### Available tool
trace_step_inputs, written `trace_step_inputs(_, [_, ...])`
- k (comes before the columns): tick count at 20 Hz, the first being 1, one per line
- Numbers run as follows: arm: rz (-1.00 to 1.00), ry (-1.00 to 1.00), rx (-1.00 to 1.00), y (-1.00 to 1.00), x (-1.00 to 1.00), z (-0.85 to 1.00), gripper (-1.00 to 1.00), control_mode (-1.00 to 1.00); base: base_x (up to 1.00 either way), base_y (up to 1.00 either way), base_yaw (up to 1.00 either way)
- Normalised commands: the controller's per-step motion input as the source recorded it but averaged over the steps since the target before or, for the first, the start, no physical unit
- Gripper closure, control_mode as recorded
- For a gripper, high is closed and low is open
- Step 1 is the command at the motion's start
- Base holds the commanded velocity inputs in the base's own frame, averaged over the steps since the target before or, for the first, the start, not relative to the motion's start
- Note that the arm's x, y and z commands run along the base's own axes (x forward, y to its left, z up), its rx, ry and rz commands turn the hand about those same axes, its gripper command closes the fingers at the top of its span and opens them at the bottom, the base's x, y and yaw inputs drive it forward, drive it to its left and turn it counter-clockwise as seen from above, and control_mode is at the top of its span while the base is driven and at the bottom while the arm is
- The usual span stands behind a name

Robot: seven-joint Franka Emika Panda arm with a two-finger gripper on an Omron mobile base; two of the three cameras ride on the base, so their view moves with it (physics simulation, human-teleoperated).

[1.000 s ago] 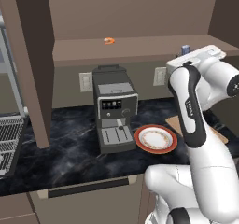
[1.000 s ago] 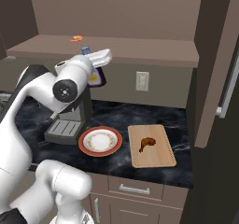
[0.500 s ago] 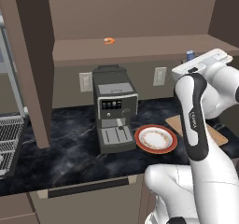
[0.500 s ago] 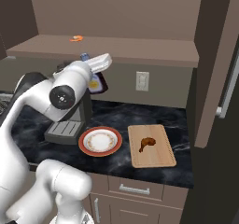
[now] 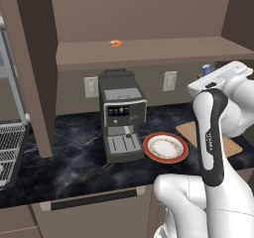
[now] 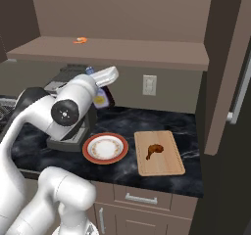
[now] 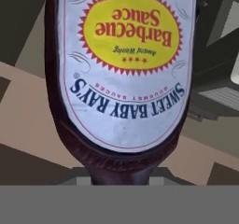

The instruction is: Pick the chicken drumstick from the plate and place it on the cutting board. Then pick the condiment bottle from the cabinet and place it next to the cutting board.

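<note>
My gripper [image 6: 101, 91] is shut on the condiment bottle [image 6: 104, 100], a dark brown bottle with a blue cap [image 5: 207, 69], held in the air in front of the cabinet shelf [image 6: 127, 53] and to the right of the coffee machine. Close up in the hand view, the bottle [image 7: 123, 73] shows its yellow-and-white barbecue sauce label upside down with the fingertips showing on both sides of its neck. The chicken drumstick [image 6: 154, 151] lies on the tan cutting board [image 6: 166, 164]. Left of the board sits the red-rimmed plate [image 6: 88, 151], with nothing on it. The left base view has the plate [image 5: 149, 146] and a corner of the board [image 5: 188, 131].
A grey coffee machine [image 5: 120, 117] stands on the dark marble counter [image 5: 74, 157] left of the plate. A tiny orange ring [image 5: 116, 43] lies on the shelf. A tall cabinet side panel [image 6: 223, 67] rises right of the board. Wall outlets [image 6: 149, 84] sit behind.
The hand has come down and away from the shelf with the bottle in it, shifting slightly toward the board's side. Plate, board and drumstick have not moved.
</note>
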Motion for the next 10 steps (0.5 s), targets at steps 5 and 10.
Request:
trace_step_inputs(5, [0.00,0.03,0.08,0.00,-0.15,-0.16,1.00,-1.00,0.00,0.00,0.00])
trace_step_inputs(10, [0.00,0.00,0.17,0.00,-0.07,-0.21,1.00,-1.00,0.00,0.00,0.00])
